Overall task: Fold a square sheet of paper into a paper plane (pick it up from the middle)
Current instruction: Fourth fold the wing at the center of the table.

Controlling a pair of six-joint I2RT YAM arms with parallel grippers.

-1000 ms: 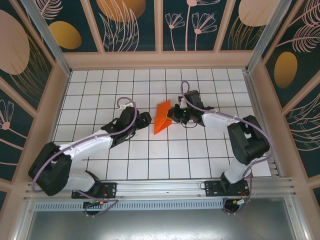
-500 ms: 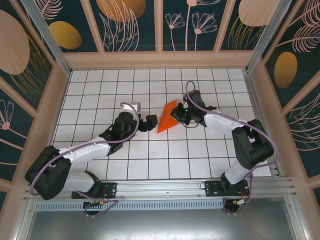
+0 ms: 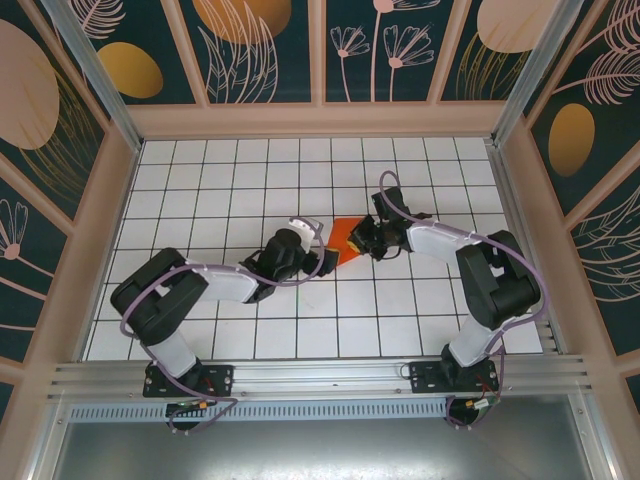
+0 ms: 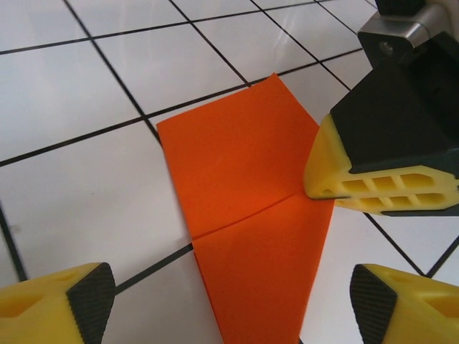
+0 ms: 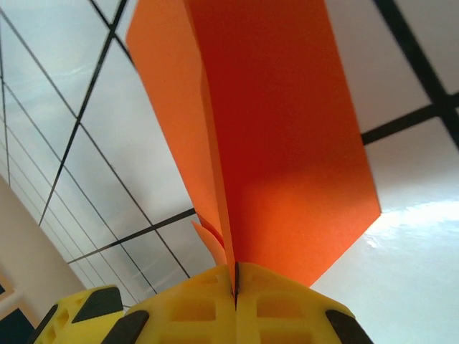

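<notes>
We're seeing both arms stretched out from the near edge over the white, black-gridded bench [image 3: 200,170], with their ends facing each other around the middle. Nearest is the left tool [image 3: 322,262]. Its jaws are standing wide, with the yellow fingers [image 4: 79,304] sitting either side of the paper's near end and not gripping it. We're not seeing any contact there.

Just past it, the thin orange-red folded paper sheet [image 3: 345,236] is sitting between the two tools at mid-bench. In the left wrist view it's showing one crease running across it. In the right wrist view it's showing stacked layers folded along a centre line. We can't tell whether its lower edge is touching the tiles.

The right tool [image 3: 360,240] is sitting on the paper's far right side and clamping its edge, pads pressed together with the layers pinched between them.

Beyond that, the grid is running up to the tan frame [image 3: 320,120] and the dark floral wall panels [image 3: 270,50].
</notes>
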